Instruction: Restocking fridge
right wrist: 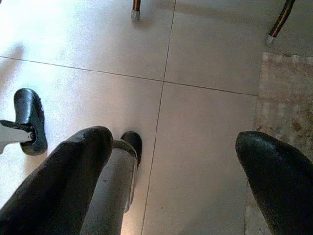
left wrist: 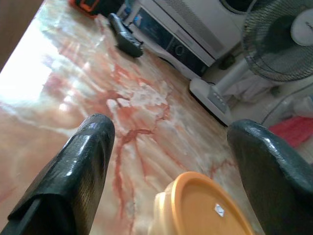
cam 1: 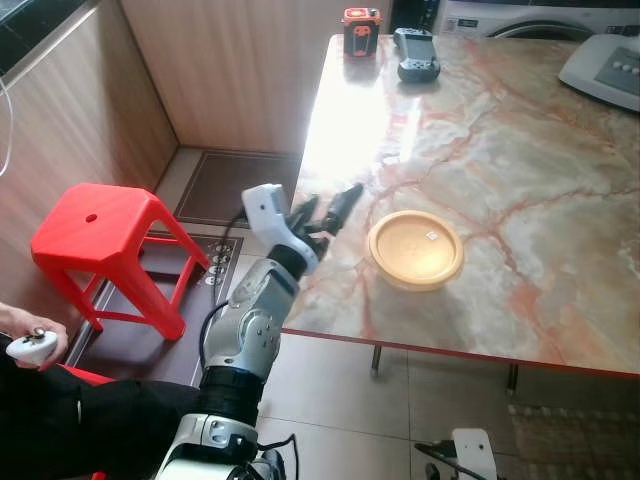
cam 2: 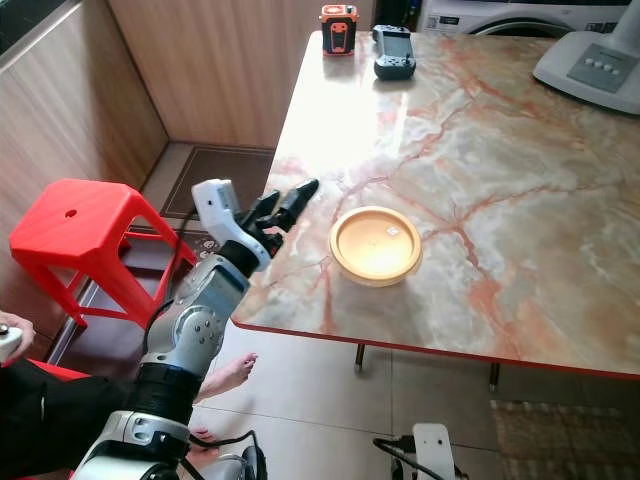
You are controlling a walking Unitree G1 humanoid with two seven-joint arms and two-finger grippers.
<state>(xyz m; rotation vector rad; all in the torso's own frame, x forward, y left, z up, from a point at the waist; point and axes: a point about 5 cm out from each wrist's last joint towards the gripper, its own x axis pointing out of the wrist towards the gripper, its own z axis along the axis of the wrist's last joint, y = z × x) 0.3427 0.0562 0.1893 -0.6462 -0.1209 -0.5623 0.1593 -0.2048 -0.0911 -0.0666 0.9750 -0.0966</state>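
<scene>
**Barely begun: left gripper reaching for the orange container**

So far, nothing looks restocked. The orange lidded container (cam 1: 415, 249) sits flat on the marble table (cam 1: 520, 150), just right of centre in the left eye view, near the table's front edge, untouched and with its lid on. No fridge can be made out, so carrying the container there and putting it inside are, by my reading, all left to do.

The left gripper (cam 1: 333, 212) is raised over the table's near left edge, just left of centre in the frame, its black fingers spread and holding nothing. It is near the container but apart from it, pointing across the tabletop toward it. In the left wrist view the fingers (left wrist: 78, 176) stand wide apart with the container (left wrist: 195, 208) low between them, some way ahead.

The right gripper (right wrist: 171, 171) hangs idle over the tiled floor (right wrist: 205, 122), its fingers likewise parted and empty.

At the far end of the table, in the upper middle of the frame, stand a small red and black device (cam 1: 361, 30) and a dark handheld controller (cam 1: 416, 53). A red stool (cam 1: 105, 240) is at the left of the frame, and a person's hand (cam 1: 30, 340) holding a white controller shows at the lower left edge.

I judge the step in hand to be the approach to the first grasp.
</scene>
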